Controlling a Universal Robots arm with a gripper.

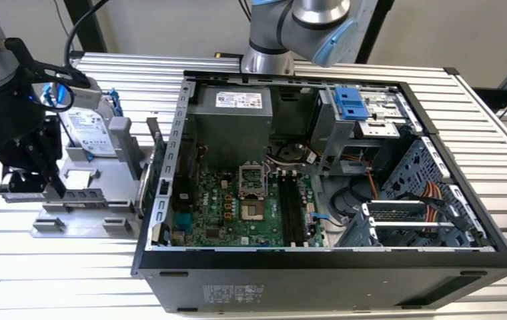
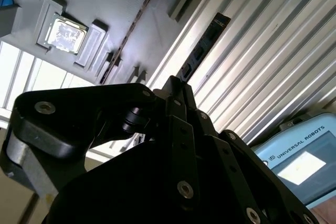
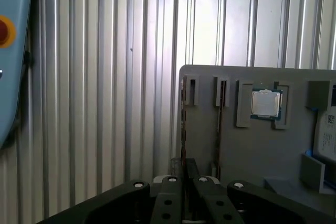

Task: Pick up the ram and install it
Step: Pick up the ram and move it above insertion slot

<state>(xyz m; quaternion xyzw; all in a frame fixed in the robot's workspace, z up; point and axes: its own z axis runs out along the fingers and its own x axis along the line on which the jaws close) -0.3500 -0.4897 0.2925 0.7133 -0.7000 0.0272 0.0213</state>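
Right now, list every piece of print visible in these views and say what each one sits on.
Hard drive label: too small to read.
Power supply sticker: too small to read.
Sticker on the case side: blurred.
Ram, pale tag at its end: unreadable.
Processor lid: markings unreadable.
Blue pendant: a maker's name in pale capitals, not quoted here.

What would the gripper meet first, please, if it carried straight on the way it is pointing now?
Most likely the memory stick standing on edge in the gray holder: it lies directly ahead of the gripper. Whether they already touch is unclear.
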